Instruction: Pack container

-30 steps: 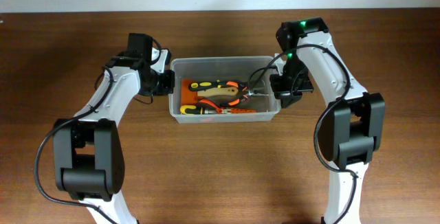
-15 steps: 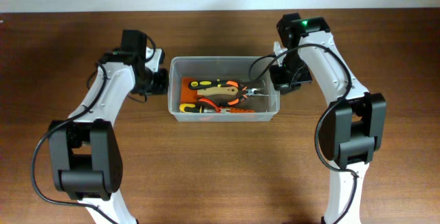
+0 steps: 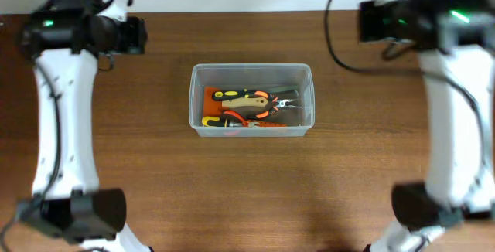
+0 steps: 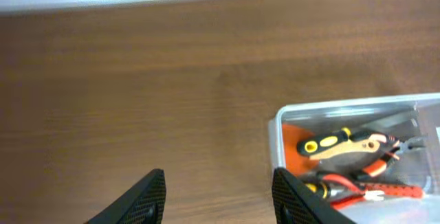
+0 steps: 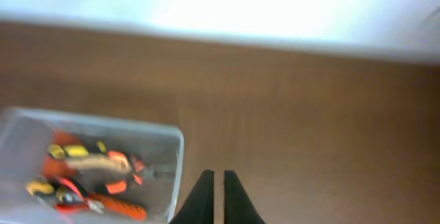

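Left gripper (image 4: 218, 198) is seen open, fingers spread wide, nothing held between them. Right gripper (image 5: 218, 195) is seen closed, fingers nearly touching, nothing gripped as far as can be told. At mid table (image 3: 247, 190) the container (image 3: 251, 72) is set between the two arms, well apart from both. Its long axis is laid left-right across the overhead view, one short wall facing each arm. Inside, hand tools (image 3: 246, 105) with orange, yellow and black handles are laid along the long axis toward the near wall. A strip of floor by the far wall is seen bare. No loose item is seen on the table outside the container.

Key relation: from the left wrist, the container (image 4: 344, 107) is found to the right of the open fingers. From the right wrist, the container (image 5: 103, 119) is found to the left of the closed fingers. So it lies inward from each gripper, and on the robot's side of both in the overhead. Neither arm is clearly nearer; the gaps are judged about even. Packing is judged done or nearly so, since nothing is left in view to be picked. Any further move would have to be made inward and down, with the right fingers opened first.
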Controlling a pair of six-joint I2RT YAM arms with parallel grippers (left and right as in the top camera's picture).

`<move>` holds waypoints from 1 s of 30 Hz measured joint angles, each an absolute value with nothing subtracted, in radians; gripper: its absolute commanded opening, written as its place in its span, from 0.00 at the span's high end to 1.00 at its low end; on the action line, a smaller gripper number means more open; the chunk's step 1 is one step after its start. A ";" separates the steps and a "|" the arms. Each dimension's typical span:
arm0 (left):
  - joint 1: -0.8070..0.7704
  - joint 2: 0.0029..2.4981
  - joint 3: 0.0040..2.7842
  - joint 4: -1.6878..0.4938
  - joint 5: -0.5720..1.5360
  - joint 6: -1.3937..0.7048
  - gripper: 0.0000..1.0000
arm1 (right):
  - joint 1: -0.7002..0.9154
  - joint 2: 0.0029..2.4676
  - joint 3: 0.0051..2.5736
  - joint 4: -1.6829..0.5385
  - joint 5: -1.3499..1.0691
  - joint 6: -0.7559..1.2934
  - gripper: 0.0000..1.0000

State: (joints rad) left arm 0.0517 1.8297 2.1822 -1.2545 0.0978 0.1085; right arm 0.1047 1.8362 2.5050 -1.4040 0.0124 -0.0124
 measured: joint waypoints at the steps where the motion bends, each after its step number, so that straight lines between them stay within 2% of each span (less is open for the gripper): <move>1: 0.051 1.798 2.201 -1.274 0.078 0.119 0.41 | 0.105 1.794 2.523 -1.404 0.015 -0.017 0.92; 3: 0.051 1.740 2.220 -1.287 0.044 0.139 0.33 | 0.105 1.702 2.543 -1.405 0.019 -0.023 0.92; 5: 0.051 1.673 2.224 -1.292 0.006 0.153 0.01 | 0.105 1.621 2.551 -1.408 0.022 -0.026 0.91; 7: 0.051 1.612 2.226 -1.295 -0.027 0.158 0.01 | 0.105 1.559 2.552 -1.417 0.023 -0.027 0.88; 9: 0.051 1.552 2.228 -1.295 -0.057 0.162 0.01 | 0.105 1.507 2.552 -1.432 0.024 -0.027 0.81; 11: 0.051 1.499 2.231 -1.295 -0.076 0.165 0.01 | 0.105 1.457 2.551 -1.457 0.027 -0.026 0.66; 13: 0.051 1.458 2.232 -1.295 -0.088 0.165 0.01 | 0.105 1.414 2.551 -1.482 0.029 -0.026 0.20; 14: 0.051 1.441 2.233 -1.295 -0.092 0.165 0.01 | 0.105 1.393 2.551 -1.492 0.030 -0.029 0.01; 22: 0.051 1.404 2.236 -1.300 -0.104 0.165 0.01 | 0.105 1.261 2.551 -1.506 0.030 -0.030 0.01; 30: 0.051 1.419 2.236 -1.348 -0.102 0.165 0.01 | 0.105 1.239 2.551 -1.575 0.030 -0.030 0.01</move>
